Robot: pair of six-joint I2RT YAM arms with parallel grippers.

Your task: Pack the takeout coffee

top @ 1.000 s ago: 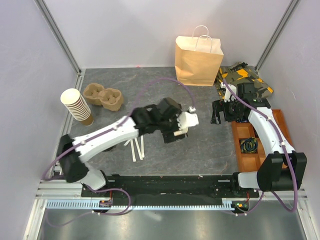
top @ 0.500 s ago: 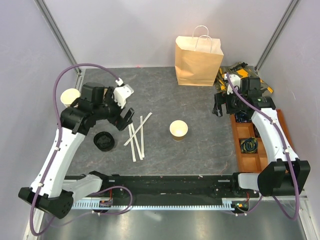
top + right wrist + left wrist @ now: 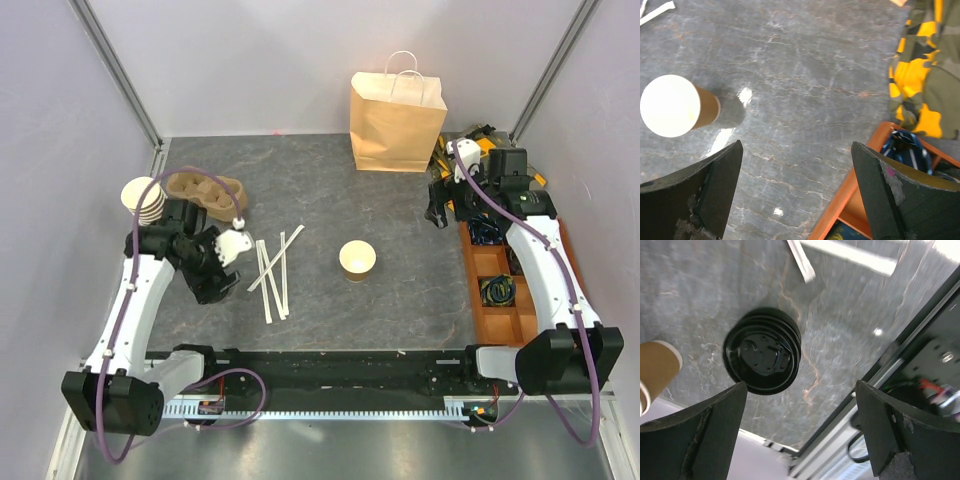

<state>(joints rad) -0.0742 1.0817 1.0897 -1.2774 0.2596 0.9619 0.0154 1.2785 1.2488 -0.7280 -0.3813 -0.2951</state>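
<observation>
Left wrist — black lids [image 3: 762,357], fingers [image 3: 695,440] spread

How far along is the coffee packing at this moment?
Done: a paper cup stands upright mid-table, apart from the cup stack, no lid on. In hand: nothing gripped; the left gripper hangs open over the stack of black lids, the right gripper open and empty. Left: lid the cup, then get it into the paper bag at the back.
</observation>
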